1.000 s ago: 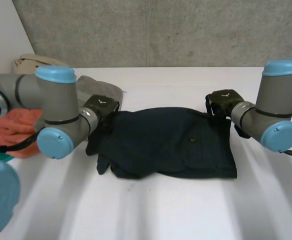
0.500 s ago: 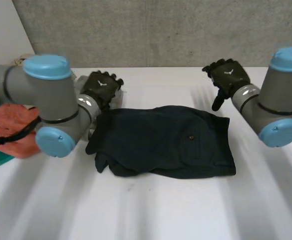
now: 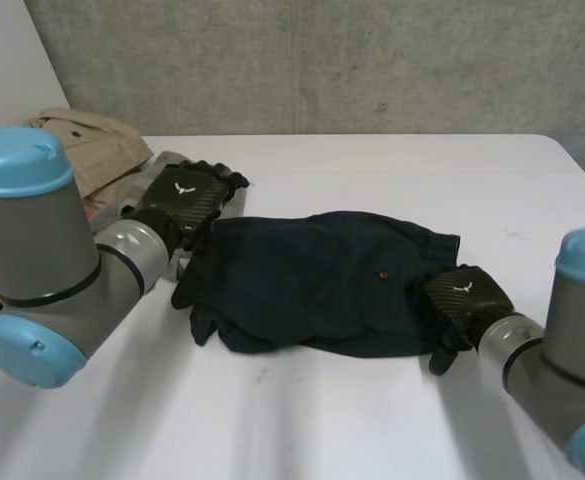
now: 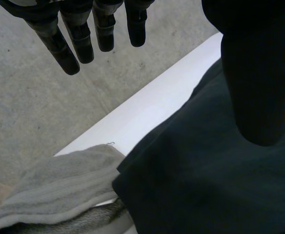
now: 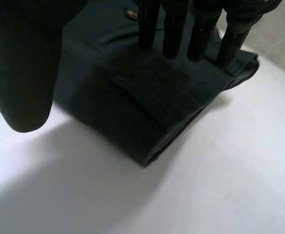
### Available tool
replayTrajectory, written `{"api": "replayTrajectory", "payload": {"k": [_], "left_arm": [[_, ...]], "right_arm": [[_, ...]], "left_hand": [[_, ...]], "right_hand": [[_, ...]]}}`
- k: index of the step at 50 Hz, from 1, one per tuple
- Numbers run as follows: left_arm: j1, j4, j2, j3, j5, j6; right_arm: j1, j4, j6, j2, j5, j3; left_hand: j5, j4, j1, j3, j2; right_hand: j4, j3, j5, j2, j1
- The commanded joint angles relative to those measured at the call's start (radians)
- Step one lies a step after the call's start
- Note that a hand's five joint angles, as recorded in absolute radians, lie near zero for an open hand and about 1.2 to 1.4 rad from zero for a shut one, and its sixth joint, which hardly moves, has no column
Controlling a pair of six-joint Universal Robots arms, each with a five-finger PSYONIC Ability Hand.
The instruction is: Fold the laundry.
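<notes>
Head view: we are seeing dark shorts (image 3: 332, 280) lying on the table (image 3: 372, 420), left hand (image 3: 187, 195) by their far corner and right hand (image 3: 462, 297) on their near corner. Left wrist view: fingers (image 4: 79, 39) are hanging straight, holding nothing. Right wrist view: straight fingers (image 5: 174, 29) are resting on the shorts, so we should be tucking the thumb under first.

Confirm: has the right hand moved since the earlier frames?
Yes. The right hand came from beyond the dark shorts' far edge toward the camera, to their near right corner.
</notes>
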Motion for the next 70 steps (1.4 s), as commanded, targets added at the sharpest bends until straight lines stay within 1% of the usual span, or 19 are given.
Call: {"api": "replayTrajectory", "payload": {"k": [1, 3, 11, 16, 19, 23, 30, 34, 35, 39, 40, 45, 46, 47, 48, 54, 58, 63, 70], "left_arm": [[-0.007, 0.017, -0.013, -0.020, -0.013, -0.003], [-0.008, 0.019, -0.013, -0.023, -0.013, -0.007], [-0.008, 0.027, -0.002, -0.034, -0.013, -0.010], [-0.005, 0.028, 0.023, -0.052, -0.014, -0.010], [-0.002, 0.024, 0.032, -0.063, -0.014, -0.010], [0.006, 0.025, 0.056, -0.090, -0.014, -0.010], [0.038, 0.028, 0.125, -0.136, -0.014, -0.010], [0.068, 0.031, 0.176, -0.153, -0.017, -0.010], [0.084, 0.034, 0.197, -0.156, -0.022, -0.010], [0.124, 0.036, 0.237, -0.163, -0.037, -0.024], [0.136, 0.031, 0.250, -0.164, -0.036, -0.035], [0.168, 0.031, 0.263, -0.167, -0.039, -0.059], [0.179, 0.031, 0.263, -0.167, -0.036, -0.068], [0.182, 0.031, 0.263, -0.166, -0.036, -0.072], [0.185, 0.031, 0.263, -0.163, -0.036, -0.076], [0.178, 0.036, 0.256, -0.092, -0.042, -0.096], [0.136, 0.033, 0.236, -0.019, -0.047, -0.116], [0.049, 0.021, 0.179, 0.067, -0.040, -0.142], [-0.114, 0.008, 0.047, 0.114, -0.033, -0.127]], "right_arm": [[-0.001, -0.186, -0.105, 0.074, 0.104, 0.009], [-0.004, -0.184, -0.108, 0.072, 0.119, 0.005], [-0.100, -0.138, -0.090, -0.064, 0.101, 0.039], [-0.240, -0.074, -0.168, -0.101, 0.008, 0.035], [-0.248, -0.040, -0.234, -0.101, -0.022, 0.013], [-0.204, -0.012, -0.361, -0.104, -0.023, -0.037], [0.029, -0.086, -0.467, -0.120, -0.052, -0.119], [0.172, -0.188, -0.480, -0.087, -0.213, -0.126], [0.220, -0.227, -0.487, -0.048, -0.306, -0.131], [0.313, -0.290, -0.522, 0.061, -0.506, -0.178], [0.339, -0.287, -0.532, 0.104, -0.516, -0.212], [0.373, -0.218, -0.509, 0.175, -0.396, -0.310], [0.372, -0.198, -0.474, 0.169, -0.354, -0.330], [0.370, -0.190, -0.445, 0.163, -0.337, -0.335], [0.367, -0.189, -0.405, 0.155, -0.320, -0.337], [0.294, -0.190, 0.056, 0.013, -0.220, -0.337], [0.207, -0.071, 0.306, -0.096, -0.142, -0.323], [0.116, 0.084, 0.442, -0.152, -0.093, -0.323], [0.062, 0.221, 0.410, -0.144, -0.099, -0.340]], "left_hand": [[-0.049, -0.025, -0.017, -0.031, -0.024], [-0.049, -0.025, -0.017, -0.031, -0.024], [-0.049, -0.025, -0.017, -0.031, -0.024], [-0.049, -0.025, -0.017, -0.031, -0.024], [-0.049, -0.025, -0.017, -0.031, -0.024], [-0.049, -0.025, -0.017, -0.031, -0.024], [-0.049, -0.025, -0.017, -0.031, -0.024], [-0.049, -0.025, -0.017, -0.031, -0.024], [-0.049, -0.025, -0.017, -0.031, -0.024], [-0.049, -0.025, -0.017, -0.031, -0.024], [-0.049, -0.025, -0.017, -0.031, -0.024], [-0.049, -0.025, -0.017, -0.031, -0.024], [-0.049, -0.025, -0.017, -0.031, -0.024], [-0.049, -0.025, -0.017, -0.031, -0.024], [-0.049, -0.025, -0.017, -0.031, -0.024], [-0.049, -0.025, -0.017, -0.031, -0.024], [-0.049, -0.025, -0.017, -0.031, -0.024], [-0.049, -0.025, -0.017, -0.031, -0.024], [-0.049, -0.025, -0.017, -0.031, -0.024]], "right_hand": [[0.553, 0.550, 0.547, 0.556, 0.561], [1.050, 1.046, 1.043, 1.052, 1.057], [1.052, 1.048, 1.045, 1.055, 1.059], [1.052, 1.048, 1.045, 1.055, 1.059], [1.052, 1.048, 1.045, 1.055, 1.059], [1.052, 1.048, 1.045, 1.055, 1.059], [1.052, 1.048, 1.045, 1.055, 1.059], [1.052, 1.048, 1.045, 1.055, 1.059], [1.052, 1.048, 1.045, 1.055, 1.059], [1.052, 1.048, 1.045, 1.055, 1.059], [1.052, 1.048, 1.045, 1.055, 1.059], [0.993, 0.990, 0.987, 0.996, 1.001], [0.336, 0.332, 0.329, 0.339, 0.343], [-0.072, -0.076, -0.078, -0.069, -0.064], [-0.170, -0.174, -0.176, -0.167, -0.163], [-0.170, -0.174, -0.176, -0.167, -0.163], [-0.170, -0.174, -0.176, -0.167, -0.163], [-0.170, -0.174, -0.176, -0.167, -0.163], [-0.170, -0.174, -0.176, -0.167, -0.163]]}}
